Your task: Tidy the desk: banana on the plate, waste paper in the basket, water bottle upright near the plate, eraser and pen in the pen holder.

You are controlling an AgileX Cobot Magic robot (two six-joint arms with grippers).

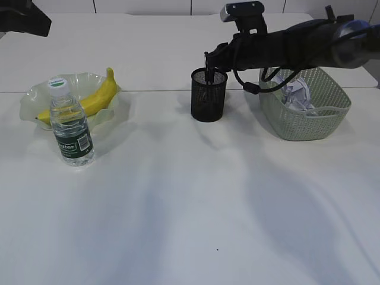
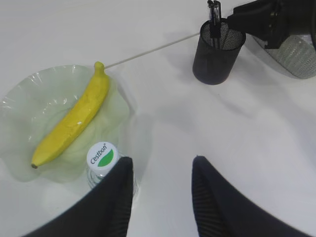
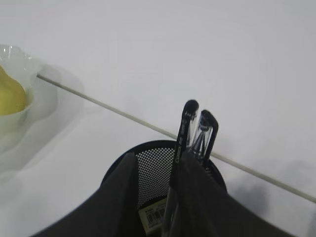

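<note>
The banana [image 1: 98,98] lies on the pale green plate [image 1: 29,104]. The water bottle [image 1: 71,130] stands upright just in front of the plate. My right gripper [image 1: 209,62] hangs over the black mesh pen holder [image 1: 208,104]. In the right wrist view its jaws [image 3: 160,158] are open, and two pens stand in the holder [image 3: 148,144] against the right finger. A barcoded eraser [image 3: 155,215] lies at the bottom. My left gripper [image 2: 163,165] is open and empty above the table beside the bottle cap [image 2: 101,155].
The grey-green basket [image 1: 303,122] stands to the right of the pen holder with crumpled paper [image 1: 298,95] in it. My right arm stretches across above the basket. A seam between the tables [image 2: 148,51] runs behind the plate and the holder.
</note>
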